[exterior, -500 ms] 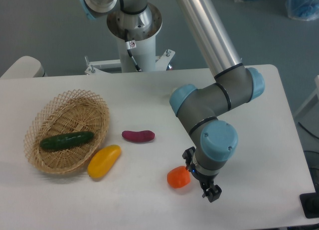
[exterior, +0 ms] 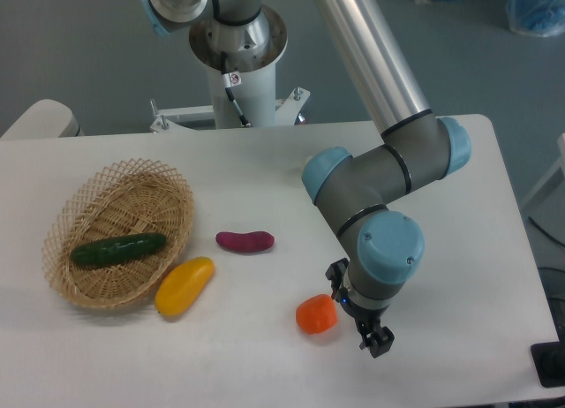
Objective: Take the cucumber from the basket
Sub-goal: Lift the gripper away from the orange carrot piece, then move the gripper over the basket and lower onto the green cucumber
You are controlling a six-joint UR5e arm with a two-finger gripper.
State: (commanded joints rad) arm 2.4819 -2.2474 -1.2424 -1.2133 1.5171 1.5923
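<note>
The dark green cucumber (exterior: pixel 118 249) lies lengthwise in the tan woven basket (exterior: pixel 88 203) at the left of the table. My gripper (exterior: pixel 376 341) hangs at the front right of the table, far from the basket, pointing down just right of an orange fruit (exterior: pixel 316 313). Its short black fingertips (exterior: pixel 385 338) stand wide apart with nothing between them. The blue wrist cap above hides most of the gripper body.
A yellow pepper (exterior: pixel 184 285) lies against the basket's front right rim. A purple sweet potato (exterior: pixel 245 241) lies mid-table. The arm's base column (exterior: pixel 237 64) stands at the back edge, and the arm's long link crosses above the right half of the table.
The wrist and gripper have shifted very slightly to the right. The cucumber and the other items have not moved.
</note>
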